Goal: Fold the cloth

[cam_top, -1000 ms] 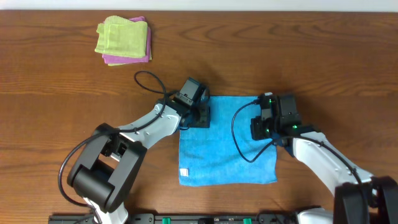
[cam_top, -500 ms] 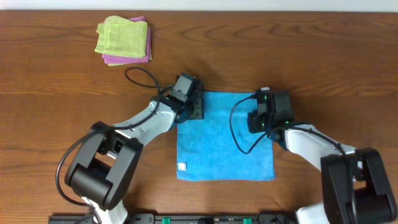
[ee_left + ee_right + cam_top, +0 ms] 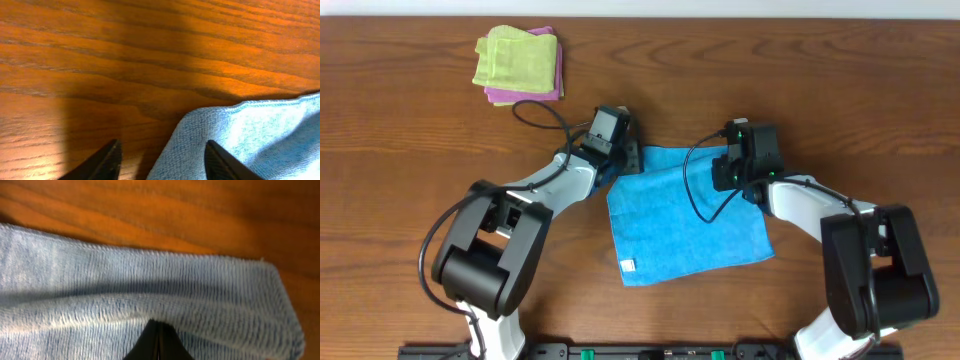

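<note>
The sky-blue cloth (image 3: pixel 685 220) lies spread open and skewed on the wooden table, a white label (image 3: pixel 629 266) at its near left corner. My left gripper (image 3: pixel 626 157) is at its far left corner. In the left wrist view that gripper (image 3: pixel 162 161) is open, and the cloth's edge (image 3: pixel 260 130) runs between the two dark fingertips (image 3: pixel 107 160). My right gripper (image 3: pixel 738 180) is at the far right corner. In the right wrist view it (image 3: pixel 158 339) is shut, pinching a raised ridge of the cloth (image 3: pixel 150 275) just inside the far hem.
A folded light green cloth (image 3: pixel 517 57) lies on a pink one (image 3: pixel 530 96) at the far left of the table. Black cables loop from both wrists over the wood and the cloth. The table's far edge runs just beyond.
Both grippers have moved toward the far side of the table. The cloth went with them and turned, so its near edge now slants. The left jaws have narrowed slightly.
</note>
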`<act>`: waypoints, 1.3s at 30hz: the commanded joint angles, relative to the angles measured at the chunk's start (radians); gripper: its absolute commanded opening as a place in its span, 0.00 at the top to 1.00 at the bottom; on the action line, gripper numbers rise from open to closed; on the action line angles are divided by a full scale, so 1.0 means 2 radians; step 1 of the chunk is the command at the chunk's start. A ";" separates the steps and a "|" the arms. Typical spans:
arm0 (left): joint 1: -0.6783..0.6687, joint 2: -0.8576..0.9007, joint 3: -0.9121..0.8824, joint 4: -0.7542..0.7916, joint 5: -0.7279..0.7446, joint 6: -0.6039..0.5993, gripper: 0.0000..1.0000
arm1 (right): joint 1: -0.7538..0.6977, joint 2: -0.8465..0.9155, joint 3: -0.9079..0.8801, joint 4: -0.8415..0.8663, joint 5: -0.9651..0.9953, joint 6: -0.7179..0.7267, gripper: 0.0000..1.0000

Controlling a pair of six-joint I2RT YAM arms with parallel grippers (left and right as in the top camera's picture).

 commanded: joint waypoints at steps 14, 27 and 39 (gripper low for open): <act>0.001 -0.004 0.042 -0.051 0.018 -0.001 0.50 | 0.013 -0.024 0.004 -0.172 0.008 0.084 0.98; 0.001 0.000 0.059 -0.157 0.056 0.039 0.53 | 0.019 -0.057 0.004 -0.159 0.023 0.085 0.98; 0.001 0.021 0.059 -0.140 0.096 0.075 0.94 | 0.019 -0.057 0.004 -0.151 0.037 0.085 0.99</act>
